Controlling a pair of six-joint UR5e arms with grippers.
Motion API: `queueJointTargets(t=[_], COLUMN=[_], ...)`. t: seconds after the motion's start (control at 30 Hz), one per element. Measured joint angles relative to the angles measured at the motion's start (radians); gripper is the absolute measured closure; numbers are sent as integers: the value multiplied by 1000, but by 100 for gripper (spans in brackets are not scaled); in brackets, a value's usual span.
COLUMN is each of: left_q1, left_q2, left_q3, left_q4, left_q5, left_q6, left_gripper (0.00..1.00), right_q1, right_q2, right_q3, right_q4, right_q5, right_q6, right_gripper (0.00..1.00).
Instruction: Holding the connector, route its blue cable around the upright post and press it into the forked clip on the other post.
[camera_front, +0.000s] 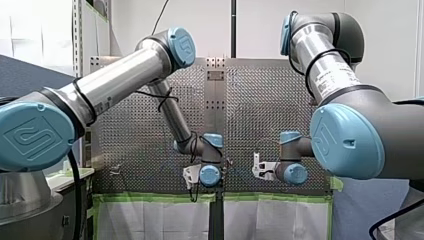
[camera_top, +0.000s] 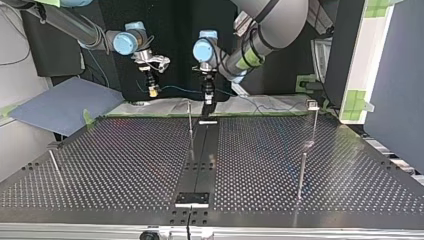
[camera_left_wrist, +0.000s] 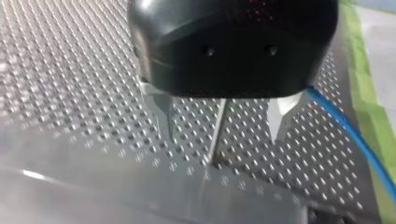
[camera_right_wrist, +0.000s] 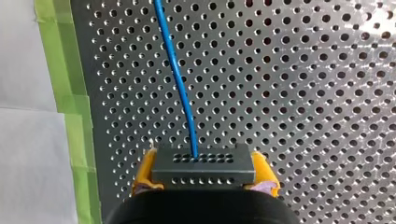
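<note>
My right gripper (camera_right_wrist: 203, 179) is shut, its yellow pads (camera_right_wrist: 142, 175) clamping a grey connector (camera_right_wrist: 203, 165). The blue cable (camera_right_wrist: 180, 79) leaves the connector and runs ahead over the perforated table. At the top view's left, the right gripper (camera_top: 153, 91) hangs above the table's far edge with the cable (camera_top: 175, 89) trailing towards the middle. My left gripper (camera_left_wrist: 222, 135) is open, its metal fingers (camera_left_wrist: 161, 116) on either side of a thin upright post (camera_left_wrist: 212, 149), with the cable (camera_left_wrist: 350, 130) beside it. The post with the forked clip (camera_top: 313, 104) stands at the top view's right.
The perforated table (camera_top: 125, 165) carries the upright post (camera_top: 190, 117), another thin post (camera_top: 301, 175) nearer the camera at the top view's right, and a leaning one (camera_top: 55, 165) at its left. Green tape (camera_right_wrist: 70, 93) edges the table.
</note>
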Motion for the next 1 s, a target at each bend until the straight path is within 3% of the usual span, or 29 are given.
queueJointTargets(t=[0.33, 0.63, 0.87, 1.0], left_q1=[-85, -97, -98, -98], left_q2=[0, -1, -1, -1], left_q3=[16, 16, 16, 16], left_q4=[-50, -66, -57, -50], left_q5=[-88, -155, -160, -139], left_q6=[13, 22, 22, 22], left_gripper=[0, 0, 0, 0], right_q1=[-2, -7, -7, -7], right_q2=[1, 0, 0, 0], right_q3=[0, -1, -2, -3], right_q4=[3, 0, 0, 0], right_q5=[0, 0, 0, 0], right_q6=[-2, -2, -2, -2], right_gripper=[100, 100, 100, 100])
